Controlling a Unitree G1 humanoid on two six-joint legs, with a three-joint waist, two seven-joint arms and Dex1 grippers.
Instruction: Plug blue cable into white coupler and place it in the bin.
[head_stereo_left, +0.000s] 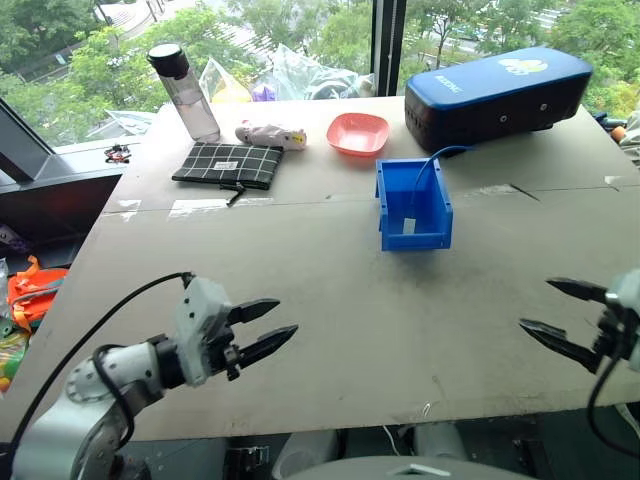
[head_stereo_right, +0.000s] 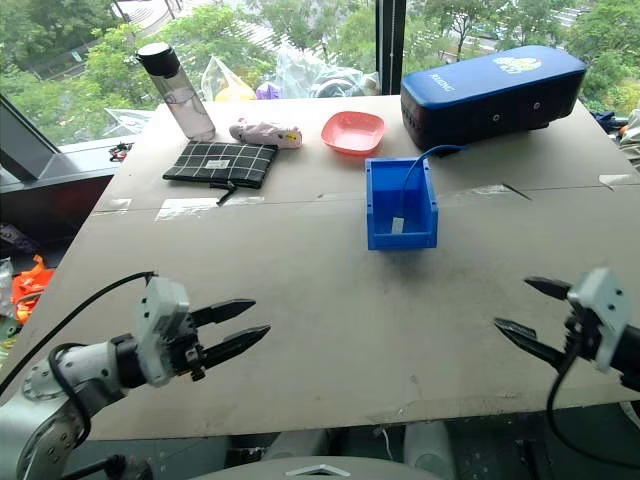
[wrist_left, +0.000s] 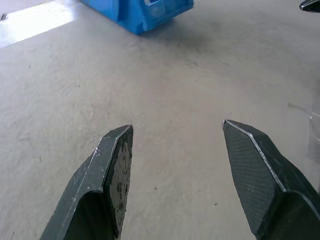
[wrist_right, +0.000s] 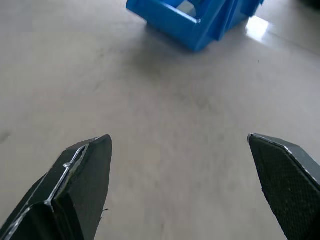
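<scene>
The table (head_stereo_left: 330, 290), a wide grey board, fills the scene in front of a window. At its far right sits a dark-blue case (head_stereo_left: 497, 95), the biggest thing on it. Just in front of the case, near the middle of the table, stands the bin (head_stereo_left: 412, 205), bright blue and open-topped. The cable (head_stereo_left: 428, 168) arches up out of the bin and over its far rim toward the case, its lower end down inside the bin. A small white piece at that lower end, on the bin's floor, looks like the coupler (head_stereo_left: 409, 225), though whether the plug is seated in it cannot be told.

On the far left lies a black checked pouch (head_stereo_left: 228, 163), with a clear bottle (head_stereo_left: 185, 90) standing upright behind it. Between the pouch and the case are a pink bowl (head_stereo_left: 358, 133) and, left of it, a small pale toy-like thing (head_stereo_left: 270, 134) lying on its side.

The left gripper (head_stereo_left: 268, 327) hangs over the near left part of the table, fingers parted and empty, pointing toward the middle. The right gripper (head_stereo_left: 562, 312) hangs over the near right edge, fingers spread wide with nothing between them, pointing inward. Both are well apart from the bin.
</scene>
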